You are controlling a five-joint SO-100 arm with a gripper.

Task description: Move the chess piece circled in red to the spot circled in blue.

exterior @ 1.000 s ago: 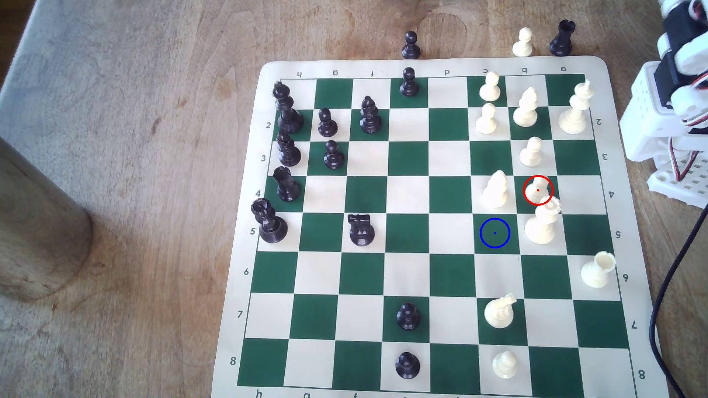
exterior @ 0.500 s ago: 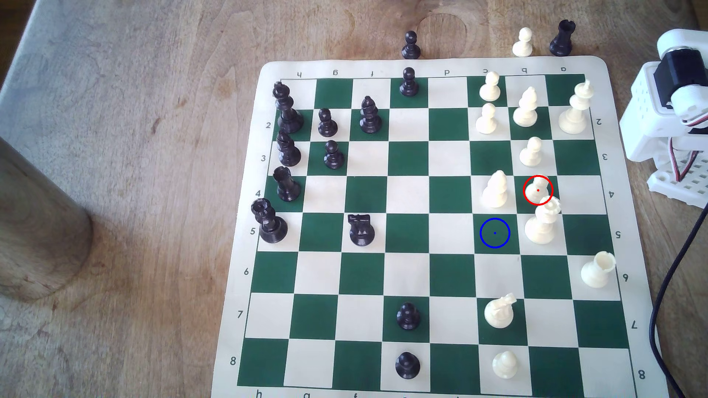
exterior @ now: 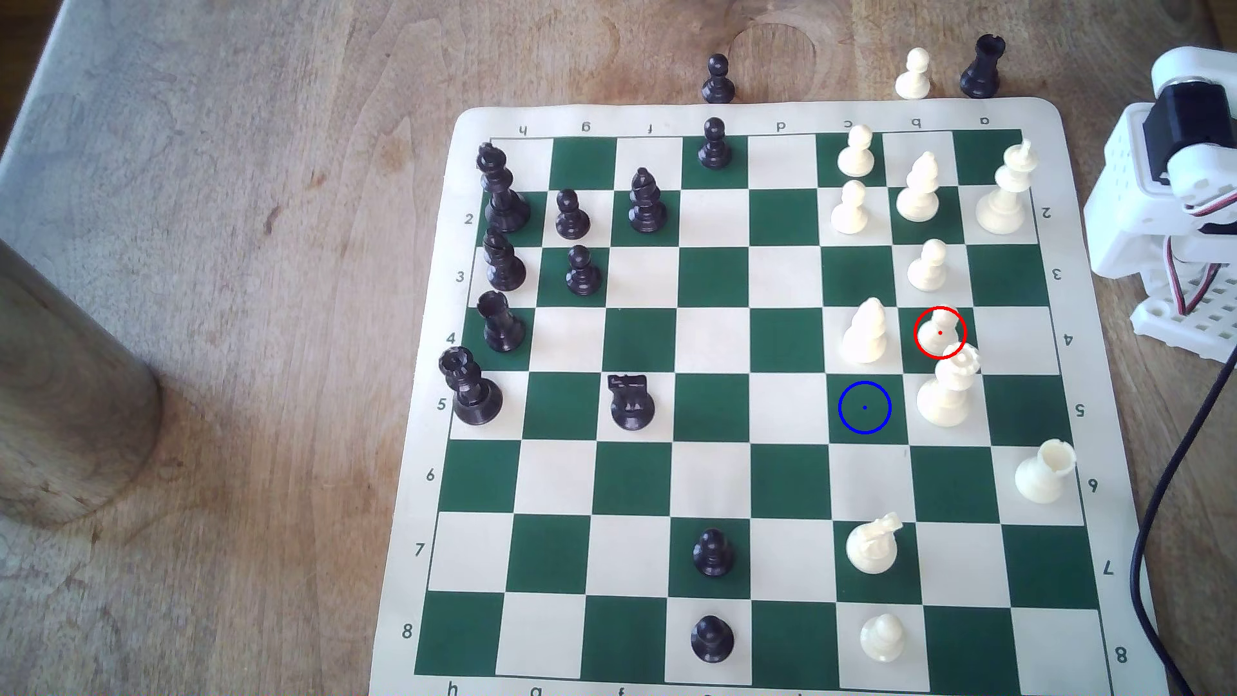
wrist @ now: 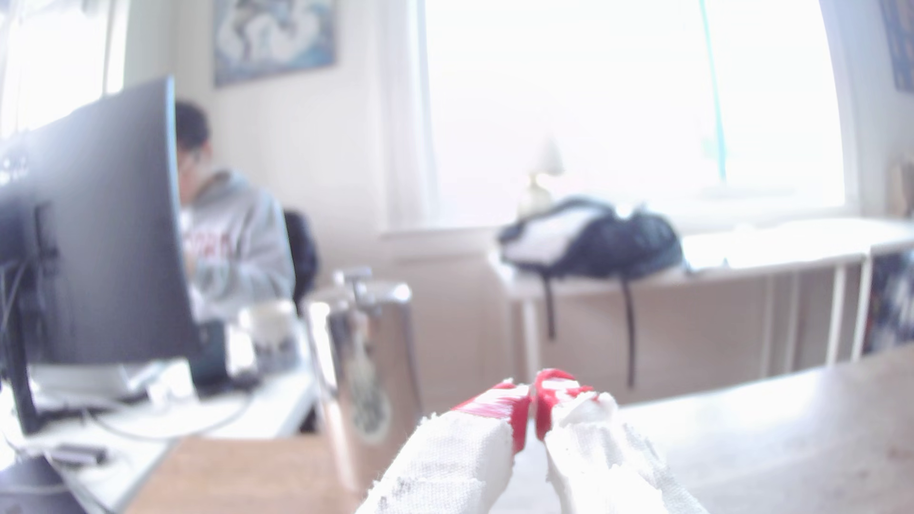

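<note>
The robot's arm (exterior: 1168, 194) sits folded up at the exterior view's right edge, white with a black motor and red and black wires. In the wrist view, the hand (wrist: 533, 412) points out level into the room. Its two cloth-wrapped fingers (wrist: 460, 459) with red tips are pressed together, holding nothing.

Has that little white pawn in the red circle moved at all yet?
No. The pawn sits inside the red ring beside the tall white queen, as before.
</note>
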